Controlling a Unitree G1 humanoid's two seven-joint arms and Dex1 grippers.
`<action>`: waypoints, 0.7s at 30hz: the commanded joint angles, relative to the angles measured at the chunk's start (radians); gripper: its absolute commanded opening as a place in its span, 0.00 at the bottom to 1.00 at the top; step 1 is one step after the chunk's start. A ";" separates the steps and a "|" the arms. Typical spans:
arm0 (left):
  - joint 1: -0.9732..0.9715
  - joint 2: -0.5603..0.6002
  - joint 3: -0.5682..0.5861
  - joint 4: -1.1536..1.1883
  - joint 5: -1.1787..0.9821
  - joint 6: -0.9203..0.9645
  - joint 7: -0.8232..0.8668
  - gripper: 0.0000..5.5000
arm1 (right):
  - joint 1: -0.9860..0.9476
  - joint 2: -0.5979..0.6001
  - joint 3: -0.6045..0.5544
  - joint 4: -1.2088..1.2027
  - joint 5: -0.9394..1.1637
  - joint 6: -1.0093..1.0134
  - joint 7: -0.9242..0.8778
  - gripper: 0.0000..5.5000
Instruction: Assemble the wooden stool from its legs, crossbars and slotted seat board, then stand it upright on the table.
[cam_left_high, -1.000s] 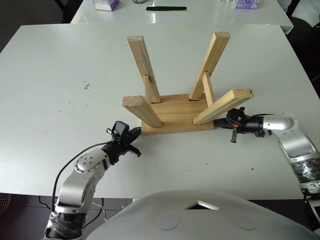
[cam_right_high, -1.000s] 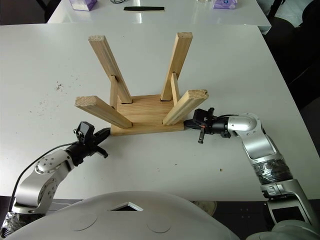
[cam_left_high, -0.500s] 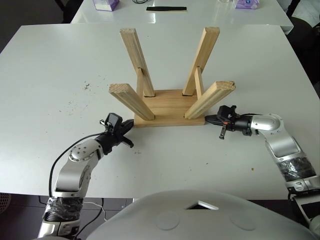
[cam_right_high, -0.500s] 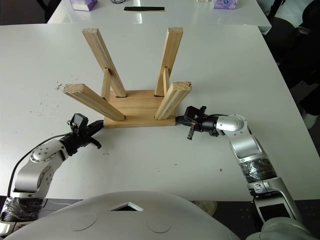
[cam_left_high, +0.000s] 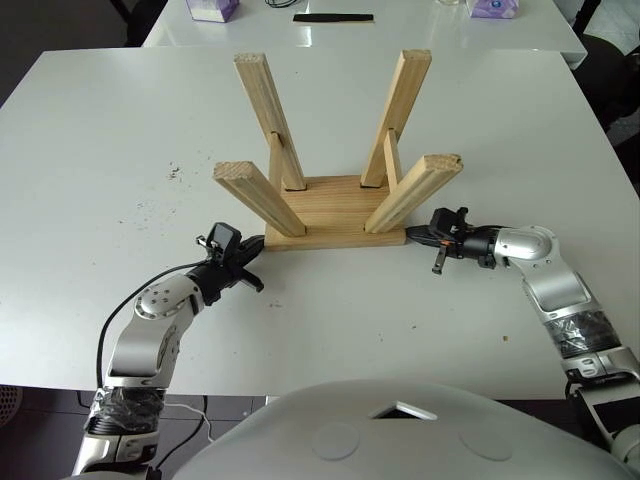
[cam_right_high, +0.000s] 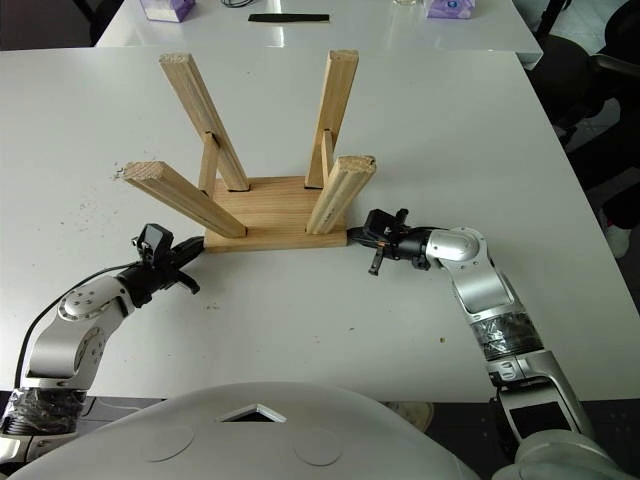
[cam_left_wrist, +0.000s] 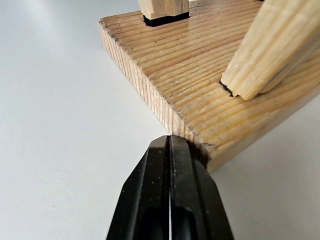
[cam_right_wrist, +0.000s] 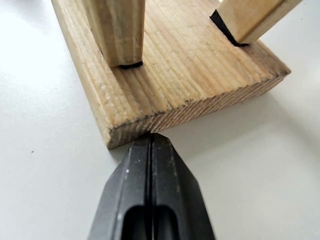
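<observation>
Our left gripper (cam_left_wrist: 170, 144) and right gripper (cam_right_wrist: 151, 138), both pinched shut and holding nothing, sit at the near corners of the seat board (cam_left_high: 335, 212). The board lies flat on the table (cam_left_high: 100, 130) with its legs (cam_left_high: 268, 120) pointing up. We judge that uneven pushing could skid or topple it.

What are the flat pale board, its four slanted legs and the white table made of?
The flat pale board looks like bare softwood, perhaps pine: straight grain on its face, rough fibres along the edge. The four slanted legs seem the same unfinished wood, matching in colour and grain. The white table is smooth and evenly white, likely laminate or paint; I cannot tell which.
</observation>
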 joint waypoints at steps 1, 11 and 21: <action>0.026 -0.006 0.039 -0.025 0.000 0.000 0.020 0.01 | -0.013 0.016 -0.015 0.004 0.006 0.022 -0.021 0.00; 0.187 -0.097 0.264 -0.186 -0.047 -0.023 0.177 0.01 | -0.049 0.002 -0.198 0.041 0.055 0.062 -0.127 0.00; -0.036 -0.231 0.376 0.016 0.104 -0.044 0.567 0.01 | -0.220 0.203 -0.291 0.167 0.033 0.127 -0.516 0.00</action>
